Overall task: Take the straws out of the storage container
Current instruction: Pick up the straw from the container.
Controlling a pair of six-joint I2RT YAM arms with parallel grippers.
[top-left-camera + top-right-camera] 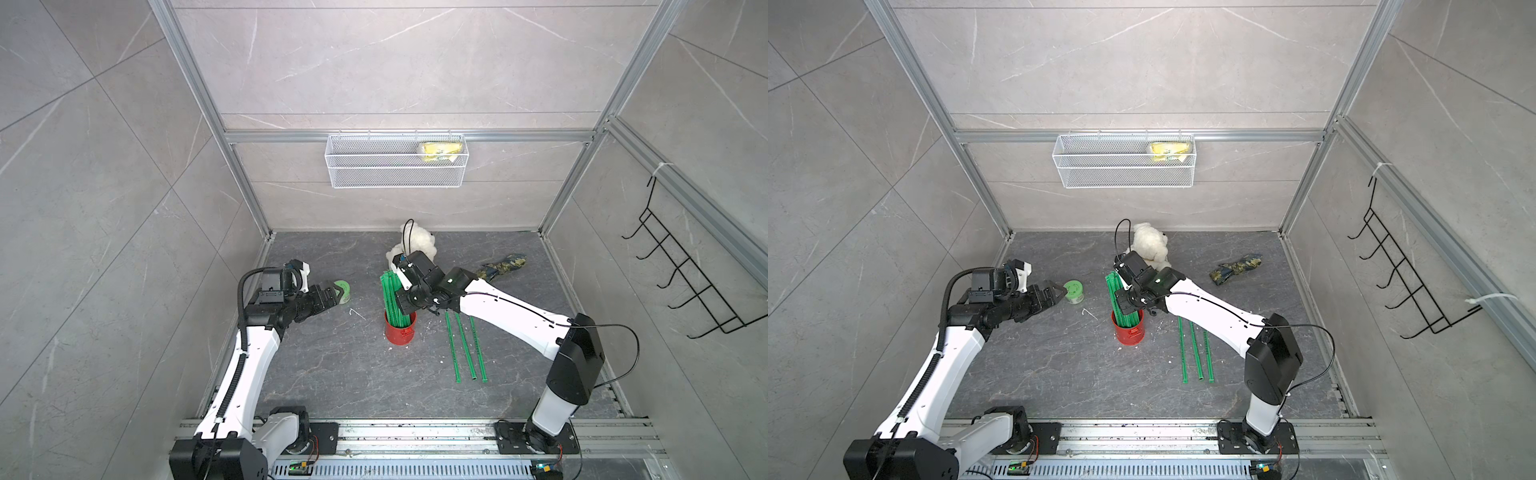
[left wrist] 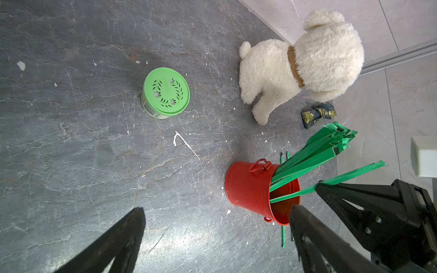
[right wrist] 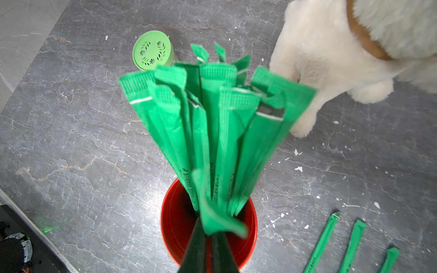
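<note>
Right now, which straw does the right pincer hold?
The lone straw leaning apart from the bunch in the red can; the right pincer is shut on it.

A red can [image 1: 1128, 330] stands upright, green straws [image 1: 1114, 293] leaning from it; the right gripper [image 1: 1122, 308] meets them just above the can's rim. Three loose straws [image 1: 1195, 353] lie parallel beside the can, toward the right arm. Behind the can sits a white plush dog [image 1: 1150, 245]; toward the left arm, a green-lidded jar [image 1: 1073, 291] and the spread left gripper [image 1: 1061, 294].
</note>
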